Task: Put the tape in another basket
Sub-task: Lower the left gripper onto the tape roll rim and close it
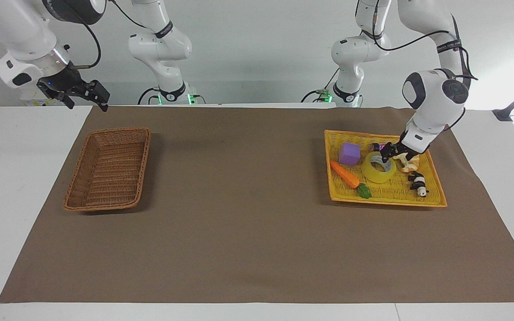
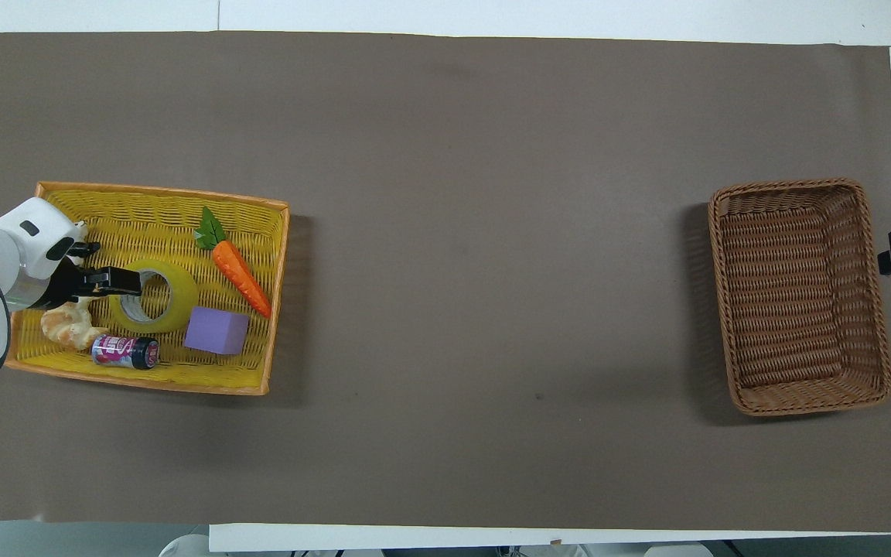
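Observation:
The yellow tape roll point(image 1: 373, 174) lies flat in the yellow-orange woven tray point(image 1: 386, 201) at the left arm's end of the table. It also shows in the overhead view point(image 2: 181, 298). My left gripper point(image 1: 387, 154) is low at the tape's rim, on the side toward the croissant, and in the overhead view point(image 2: 124, 282) it covers that rim. The brown wicker basket point(image 1: 107, 169) stands with nothing in it at the right arm's end, and it also shows in the overhead view point(image 2: 801, 298). My right gripper point(image 1: 98, 96) waits in the air beside that basket.
The tray also holds a purple cube point(image 2: 216, 331), a toy carrot point(image 2: 240, 271), a croissant point(image 2: 66, 325), a small can point(image 2: 125, 351) and a panda figure point(image 1: 418, 183). A brown mat point(image 1: 248, 223) covers the table between tray and basket.

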Tool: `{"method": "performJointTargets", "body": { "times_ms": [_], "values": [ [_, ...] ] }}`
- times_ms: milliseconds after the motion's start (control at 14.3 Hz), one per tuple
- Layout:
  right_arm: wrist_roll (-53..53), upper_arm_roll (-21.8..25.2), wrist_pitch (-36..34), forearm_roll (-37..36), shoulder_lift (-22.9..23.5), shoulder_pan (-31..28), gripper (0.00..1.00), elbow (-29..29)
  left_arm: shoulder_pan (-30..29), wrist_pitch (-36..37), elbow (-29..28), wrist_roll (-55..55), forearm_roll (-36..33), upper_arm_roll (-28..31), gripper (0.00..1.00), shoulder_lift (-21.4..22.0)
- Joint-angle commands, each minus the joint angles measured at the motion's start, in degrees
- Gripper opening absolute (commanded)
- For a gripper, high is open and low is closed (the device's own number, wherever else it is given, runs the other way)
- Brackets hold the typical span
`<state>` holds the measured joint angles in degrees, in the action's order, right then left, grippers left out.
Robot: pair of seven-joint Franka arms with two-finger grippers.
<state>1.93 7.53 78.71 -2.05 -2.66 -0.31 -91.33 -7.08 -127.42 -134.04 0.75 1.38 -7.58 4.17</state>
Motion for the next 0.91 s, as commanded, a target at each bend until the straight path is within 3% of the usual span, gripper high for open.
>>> {"method": "performJointTargets", "body": {
  "times_ms": [0,279,488,837],
  "values": [
    [1.1,-0.2,0.1,0.9,-1.0,-0.5,1.0,-1.1,0.3,-4.1,-2.7,0.0,-0.8,0.1,0.99,0.0],
    [1.1,-0.2,0.1,0.9,-1.0,-0.5,1.0,-1.1,0.1,-5.9,-3.0,0.2,-0.8,0.2,0.99,-1.2],
    [1.1,-0.2,0.1,0.9,-1.0,-0.5,1.0,-1.1,0.3,-6.0,-3.8,0.4,-0.8,0.1,0.9,-1.2],
    [1.1,-0.2,0.1,0.9,-1.0,-0.5,1.0,-1.1,0.4,-8.2,-4.4,2.0,-0.8,0.1,0.86,-4.0]
  ]
}}
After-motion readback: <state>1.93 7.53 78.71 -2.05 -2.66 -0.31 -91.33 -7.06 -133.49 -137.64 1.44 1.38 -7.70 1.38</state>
